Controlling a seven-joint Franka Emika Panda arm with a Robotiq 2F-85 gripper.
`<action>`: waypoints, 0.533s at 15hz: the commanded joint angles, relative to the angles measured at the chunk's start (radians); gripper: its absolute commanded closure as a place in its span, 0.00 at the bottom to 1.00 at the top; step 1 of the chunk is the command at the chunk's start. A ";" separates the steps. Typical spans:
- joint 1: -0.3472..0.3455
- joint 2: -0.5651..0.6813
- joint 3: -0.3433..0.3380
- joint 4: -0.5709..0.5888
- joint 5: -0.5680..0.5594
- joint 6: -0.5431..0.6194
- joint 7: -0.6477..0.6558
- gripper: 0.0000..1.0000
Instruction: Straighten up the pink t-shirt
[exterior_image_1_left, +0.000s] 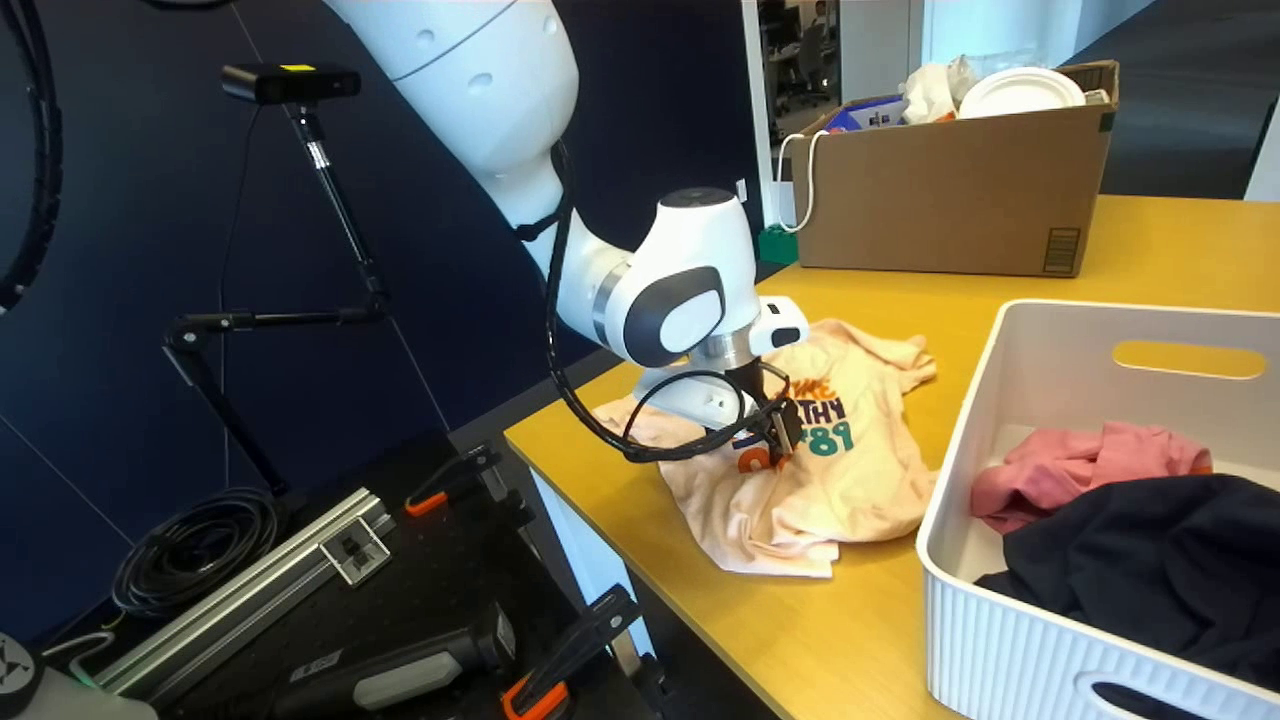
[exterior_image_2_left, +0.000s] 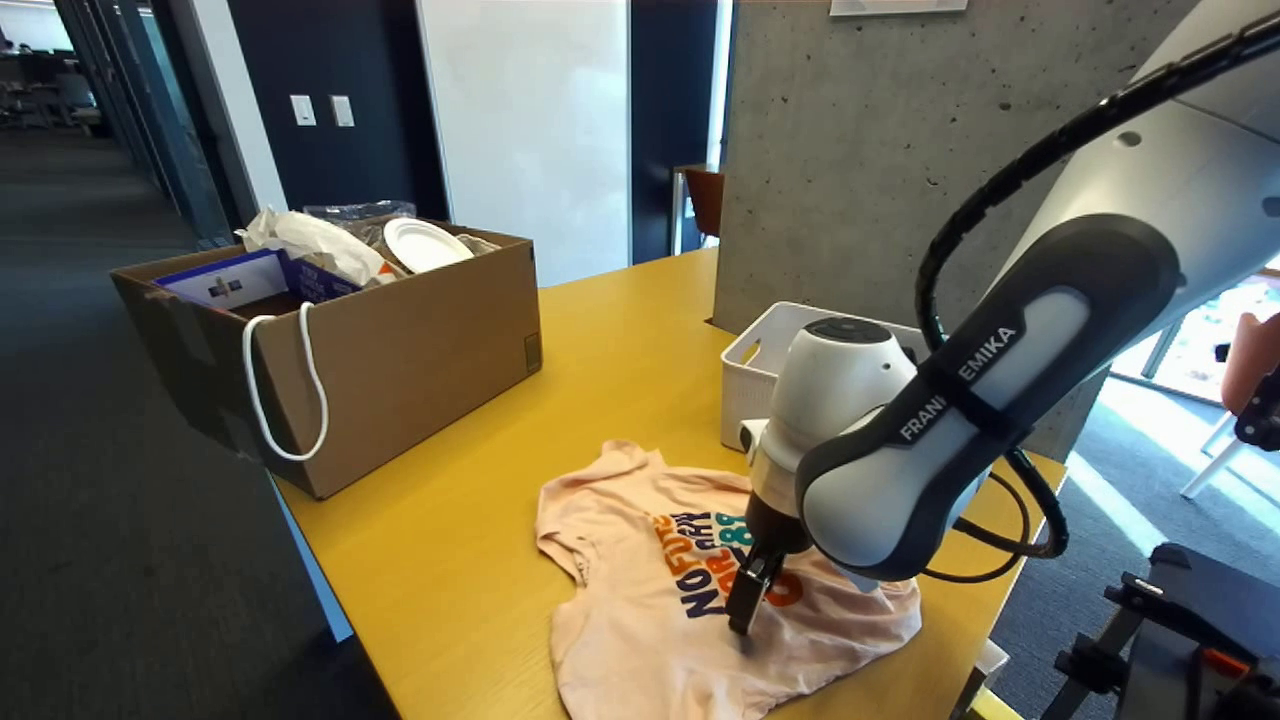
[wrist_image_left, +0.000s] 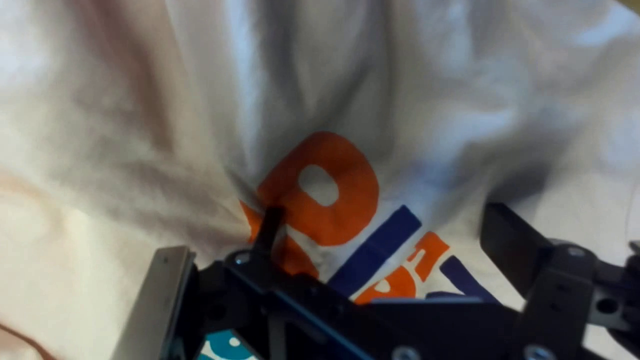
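A pale pink t-shirt (exterior_image_1_left: 880, 490) with orange, navy and teal lettering lies rumpled on the table. It also shows in an exterior view (exterior_image_2_left: 620, 630), with its lower part cut off by the frame edge. My gripper (exterior_image_1_left: 783, 432) points down onto the shirt's printed area, and it also shows in an exterior view (exterior_image_2_left: 745, 600). In the wrist view, the gripper (wrist_image_left: 382, 217) is open, its fingers wide apart with lettering between them. The left fingertip seems to touch the cloth beside a fold; exact contact is unclear. The wrist view shows creased shirt fabric (wrist_image_left: 125, 175) beyond the fingers.
A white bin (exterior_image_1_left: 960, 450) holding a darker pink cloth (exterior_image_1_left: 1090, 465) and a black cloth (exterior_image_1_left: 1150, 560) stands beside the shirt. A full cardboard box (exterior_image_1_left: 950, 200) stands on the yellow table (exterior_image_1_left: 800, 640). The table edge runs close to the shirt.
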 joint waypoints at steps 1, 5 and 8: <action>-0.035 0.053 0.050 0.079 -0.012 0.016 -0.030 0.00; -0.027 0.081 0.049 0.165 -0.008 -0.007 -0.017 0.00; -0.029 0.112 0.048 0.245 -0.003 -0.026 -0.013 0.00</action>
